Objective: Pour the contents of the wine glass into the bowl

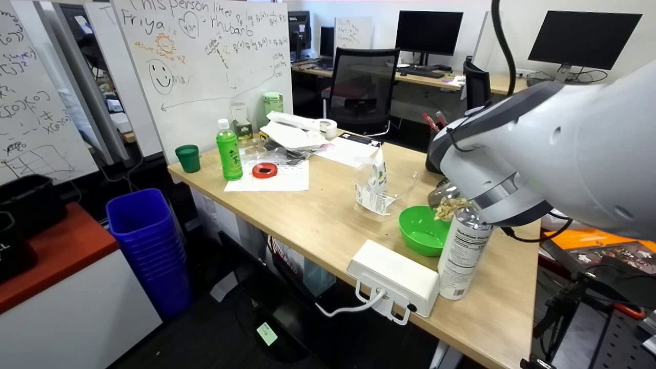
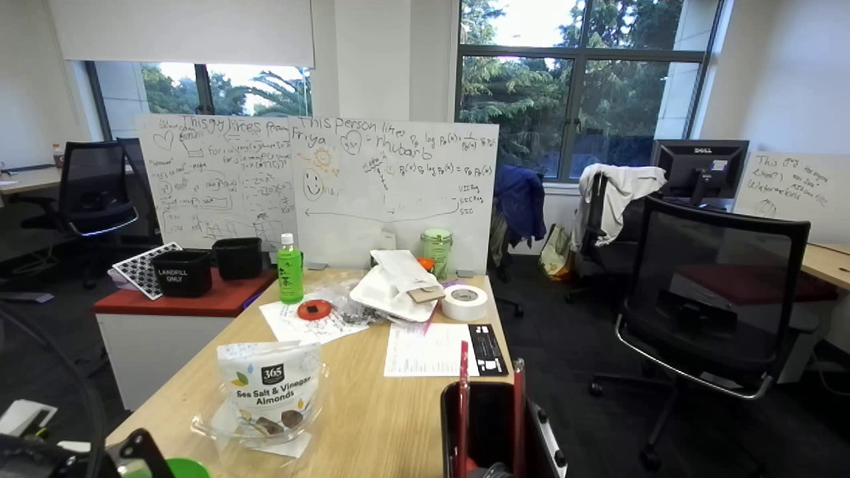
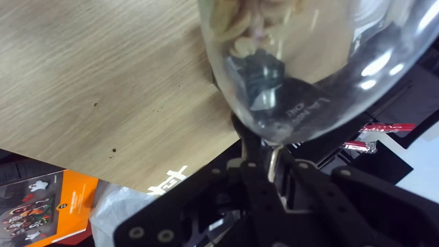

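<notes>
1. The gripper [image 3: 271, 154] brings its jaws in from 2 sides on the stem [image 3: 272, 168] of the wine glass [image 3: 295, 89], just under the belly; by the wrist view they are clamped there.
2. The glass reaches out ahead of the jaws, tipped well off upright. Pale pieces [image 1: 451, 209] gather along its table side, dry and light by their look; too blurred to name.
3. The green bowl [image 1: 421, 231] sits on the table [image 1: 328, 210], lower than the jaws and, I judge, beyond the glass's belly. In an exterior view the pieces overlap its rim; none show in the visible part of its inside.
4. The glass's wall is clear and smooth: probably stiff, slick and easily cracked. With its load forward of the jaws, expect it to swivel about the stem.
5. The stem is the right hold, close under the belly; squeezing the belly would risk slips or breakage.
6. The pour seems under way, unfinished. It calls for slow further tilt, the mouth inside the rim. A tall white can [image 1: 464, 256] stands close beside the bowl; its clearance from the jaws I cannot tell.
</notes>
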Motion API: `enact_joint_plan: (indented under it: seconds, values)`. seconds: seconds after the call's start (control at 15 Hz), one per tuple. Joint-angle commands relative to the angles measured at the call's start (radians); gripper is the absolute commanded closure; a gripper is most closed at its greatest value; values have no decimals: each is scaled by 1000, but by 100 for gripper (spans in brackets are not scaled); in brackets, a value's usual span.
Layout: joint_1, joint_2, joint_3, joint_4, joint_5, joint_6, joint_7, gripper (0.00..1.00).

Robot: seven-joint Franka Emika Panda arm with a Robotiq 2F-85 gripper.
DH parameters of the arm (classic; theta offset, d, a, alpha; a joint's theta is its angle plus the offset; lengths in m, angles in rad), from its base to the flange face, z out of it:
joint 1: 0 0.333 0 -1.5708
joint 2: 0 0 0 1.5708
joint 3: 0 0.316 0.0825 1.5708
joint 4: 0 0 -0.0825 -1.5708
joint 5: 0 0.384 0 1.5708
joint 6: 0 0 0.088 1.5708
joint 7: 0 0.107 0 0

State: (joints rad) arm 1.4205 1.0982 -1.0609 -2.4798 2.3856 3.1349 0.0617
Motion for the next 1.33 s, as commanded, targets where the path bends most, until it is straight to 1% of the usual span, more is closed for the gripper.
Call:
enact_joint_plan:
  seconds: [0.0,0.53,1.27]
  values:
    - [30,59,-10,2,-4,18,50,96]
    - [40,143,-15,-2,-3,16,107,96]
    - [55,189,-18,-9,5,24,145,96]
